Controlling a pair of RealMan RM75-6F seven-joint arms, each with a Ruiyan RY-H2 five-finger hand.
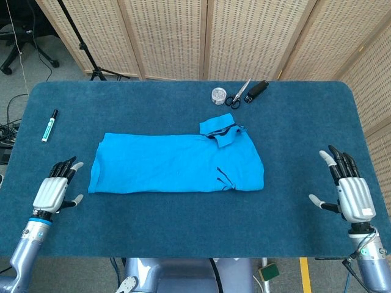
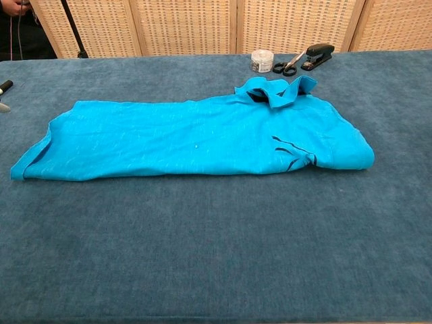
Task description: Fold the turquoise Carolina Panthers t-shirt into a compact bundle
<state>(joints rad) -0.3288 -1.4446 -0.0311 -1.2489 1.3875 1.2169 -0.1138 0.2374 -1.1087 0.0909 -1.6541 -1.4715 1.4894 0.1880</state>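
The turquoise t-shirt lies folded into a long strip across the middle of the blue table, with a crumpled sleeve sticking up at its far right corner and a dark logo showing near its right end. My left hand hovers open near the table's front left edge, left of the shirt's end. At the front right edge my right hand is open with fingers spread, well clear of the shirt. Only a fingertip of my left hand appears in the chest view.
A small round container, scissors and a black stapler lie at the table's far edge behind the shirt. A green marker rests at the far left. Folding screens stand behind the table.
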